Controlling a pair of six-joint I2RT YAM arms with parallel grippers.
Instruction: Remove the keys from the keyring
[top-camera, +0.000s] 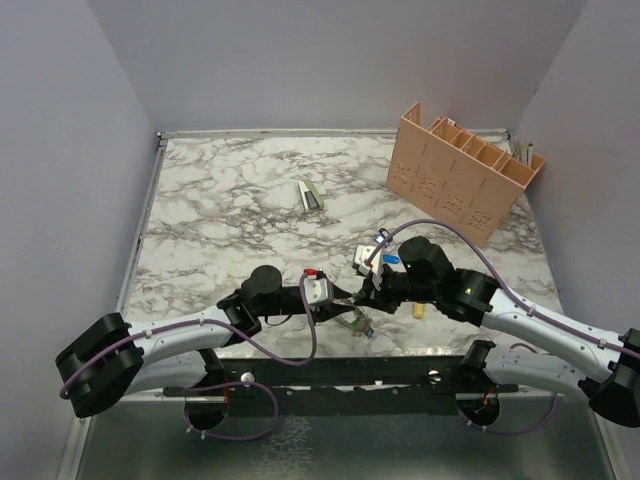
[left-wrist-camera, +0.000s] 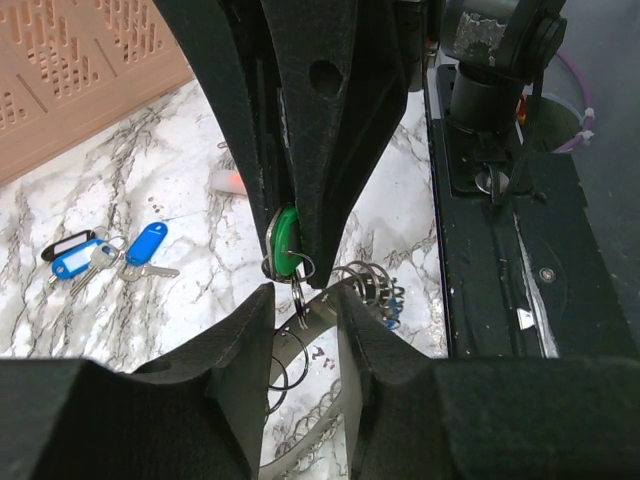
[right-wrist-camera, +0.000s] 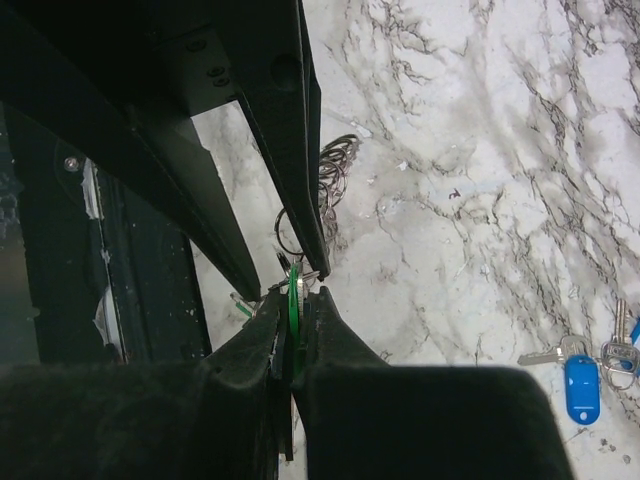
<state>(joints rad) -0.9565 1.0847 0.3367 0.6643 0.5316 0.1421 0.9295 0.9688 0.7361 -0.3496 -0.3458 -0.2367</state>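
While the right end effector (right-wrist-camera: 295, 303) clamps the green key (left-wrist-camera: 285, 238), the left end effector (left-wrist-camera: 303, 300), grip unclear, must steady the keyring (left-wrist-camera: 312, 325).

Robot lab booth: plain grey walls (top-camera: 60, 150) around marble-print tabletop (top-camera: 250, 200).

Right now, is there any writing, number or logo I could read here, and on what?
No text can be read anywhere.
Blue-tagged keys: any label on the tags is too small to read.
Peach rack: only patterns of punched holes, no legible letters.
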